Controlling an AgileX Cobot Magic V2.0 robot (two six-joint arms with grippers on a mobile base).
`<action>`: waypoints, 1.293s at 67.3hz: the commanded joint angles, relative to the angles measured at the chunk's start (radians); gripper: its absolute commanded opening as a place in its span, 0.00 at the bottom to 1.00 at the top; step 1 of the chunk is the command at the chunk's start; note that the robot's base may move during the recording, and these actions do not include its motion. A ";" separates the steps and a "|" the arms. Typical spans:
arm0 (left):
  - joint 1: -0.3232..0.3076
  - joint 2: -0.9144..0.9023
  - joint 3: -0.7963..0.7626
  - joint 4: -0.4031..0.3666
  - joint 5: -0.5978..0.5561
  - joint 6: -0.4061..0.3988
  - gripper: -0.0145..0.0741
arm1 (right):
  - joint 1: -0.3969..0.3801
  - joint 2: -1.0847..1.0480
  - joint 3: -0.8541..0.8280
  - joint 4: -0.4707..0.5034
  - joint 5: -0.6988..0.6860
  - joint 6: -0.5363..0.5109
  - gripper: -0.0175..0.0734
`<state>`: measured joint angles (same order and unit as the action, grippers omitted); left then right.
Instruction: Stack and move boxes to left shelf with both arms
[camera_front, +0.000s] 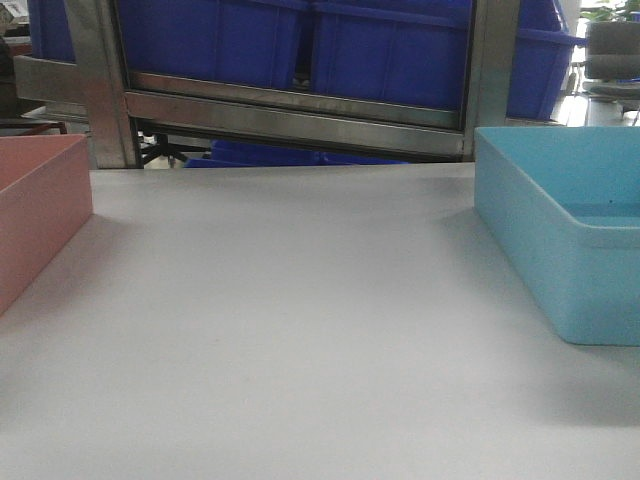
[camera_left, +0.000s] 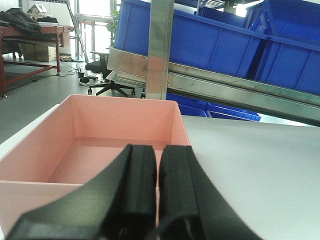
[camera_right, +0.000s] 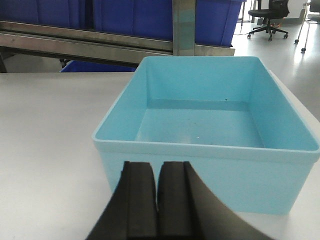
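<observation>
**Pink box (camera_front: 40, 205) and light-blue box (camera_front: 560, 235) unstacked; both grippers empty**

Pink box sits at the left edge of the grey-white table (camera_front: 300, 330) and the blue box at the right. They are well apart, both upright, nothing inside.

Left gripper (camera_left: 157, 160) hangs at the pink box's near wall, fingers pressed together with nothing between them. Right gripper (camera_right: 158, 172) sits likewise in front of the blue box's near wall, fingers together, holding nothing.

Behind the table is a steel rack frame (camera_front: 290, 105) carrying dark blue bins (camera_front: 250, 40). No roller shelf shows in any view, so the drop-off spot is unconfirmed.

Judgement: the step in hand is the approach before the first grasp, and stacking has not begun. Next, the fingers must part to straddle a rim wall. One box then has to be lifted across and squared over the other, since equal footprints leave little slack. The two-arm carry to the shelf comes after.
</observation>
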<state>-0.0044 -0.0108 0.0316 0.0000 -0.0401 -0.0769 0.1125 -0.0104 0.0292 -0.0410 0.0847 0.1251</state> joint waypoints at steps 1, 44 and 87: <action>0.001 -0.016 0.028 0.000 -0.086 -0.001 0.17 | -0.005 -0.020 -0.018 -0.001 -0.085 -0.008 0.25; 0.003 -0.010 0.008 -0.006 -0.191 -0.001 0.17 | -0.005 -0.020 -0.018 -0.001 -0.085 -0.008 0.25; 0.003 0.794 -0.970 0.098 0.720 0.001 0.66 | -0.005 -0.020 -0.018 -0.001 -0.085 -0.008 0.25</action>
<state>-0.0044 0.6839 -0.8170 0.0845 0.6224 -0.0769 0.1125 -0.0104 0.0292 -0.0410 0.0847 0.1251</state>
